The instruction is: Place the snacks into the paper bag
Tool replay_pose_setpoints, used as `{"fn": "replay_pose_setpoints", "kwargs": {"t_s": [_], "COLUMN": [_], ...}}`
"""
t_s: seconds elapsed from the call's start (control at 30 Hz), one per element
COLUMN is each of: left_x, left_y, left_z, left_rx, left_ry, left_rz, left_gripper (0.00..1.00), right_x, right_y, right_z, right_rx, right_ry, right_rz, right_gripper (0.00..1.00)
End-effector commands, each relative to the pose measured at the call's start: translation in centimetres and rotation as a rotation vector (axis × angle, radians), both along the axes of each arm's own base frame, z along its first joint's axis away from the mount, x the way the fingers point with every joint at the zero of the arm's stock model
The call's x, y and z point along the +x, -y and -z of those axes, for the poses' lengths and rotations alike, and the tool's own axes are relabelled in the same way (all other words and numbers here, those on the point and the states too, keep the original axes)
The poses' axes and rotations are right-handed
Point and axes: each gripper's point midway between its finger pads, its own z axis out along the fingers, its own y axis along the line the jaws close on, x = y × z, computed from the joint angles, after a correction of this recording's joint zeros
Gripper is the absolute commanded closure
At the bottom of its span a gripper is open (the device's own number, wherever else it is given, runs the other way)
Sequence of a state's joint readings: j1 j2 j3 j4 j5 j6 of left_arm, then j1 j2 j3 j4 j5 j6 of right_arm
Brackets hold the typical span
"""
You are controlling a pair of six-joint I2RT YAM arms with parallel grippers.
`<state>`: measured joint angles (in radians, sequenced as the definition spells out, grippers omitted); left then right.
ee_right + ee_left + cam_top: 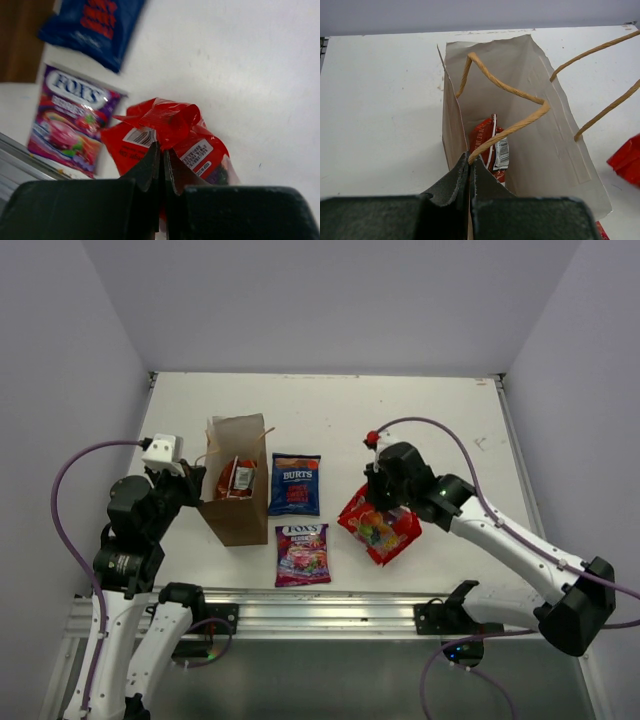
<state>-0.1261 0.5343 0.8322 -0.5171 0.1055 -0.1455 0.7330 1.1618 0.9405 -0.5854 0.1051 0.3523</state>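
1. Black fingers of my right gripper (161,149) are pressed fully together on the crumpled top edge of the red sweets bag (165,120). The packet is pinched between them. I cannot tell whether its lower part rests on the white table (240,65).
2. My left gripper (470,161) is likewise closed tight. It is clamped on the near rim of the paper bag (555,150), at the point where one string handle (505,87) is fixed.
3. Nearest the front rail (300,600), the purple Fox's bag (302,555) lies flat and face up, apart from both grippers.
4. The red sweets bag is to the right of the Fox's bag. It is near it, and the top view shows a strip of table between them.
5. The paper bag stands upright to the left of the loose packets, with its mouth open. The red-orange chip bag (485,137) stands on end inside it.
6. The blue Burts bag (295,483) lies flat just beside the paper bag's right wall, beyond the Fox's bag.
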Motion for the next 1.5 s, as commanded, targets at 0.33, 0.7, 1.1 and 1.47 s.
{"fn": "replay_pose_setpoints", "kwargs": {"t_s": [0.33, 0.7, 1.1, 1.47], "left_x": [-0.2, -0.2, -0.2, -0.5], "left_y": [0.2, 0.0, 0.1, 0.1], "left_z": [-1.2, -1.4, -1.4, -1.6], "left_rx": [0.003, 0.005, 0.004, 0.004], "left_ry": [0.051, 0.059, 0.062, 0.068], "left_rz": [0.013, 0.004, 0.009, 0.012], "left_gripper": [1.0, 1.0, 1.0, 1.0], "right_x": [11.0, 11.7, 4.7, 0.9], "right_y": [-13.6, -22.6, -27.2, -29.1], "right_z": [-31.7, -45.8, -38.4, -37.4], "right_rx": [0.463, 0.949, 1.024, 1.039], "right_ry": [0.759, 0.959, 0.731, 0.666], "right_rz": [-0.307, -0.524, -0.659, -0.699], "right_gripper": [1.0, 1.0, 1.0, 1.0]}}
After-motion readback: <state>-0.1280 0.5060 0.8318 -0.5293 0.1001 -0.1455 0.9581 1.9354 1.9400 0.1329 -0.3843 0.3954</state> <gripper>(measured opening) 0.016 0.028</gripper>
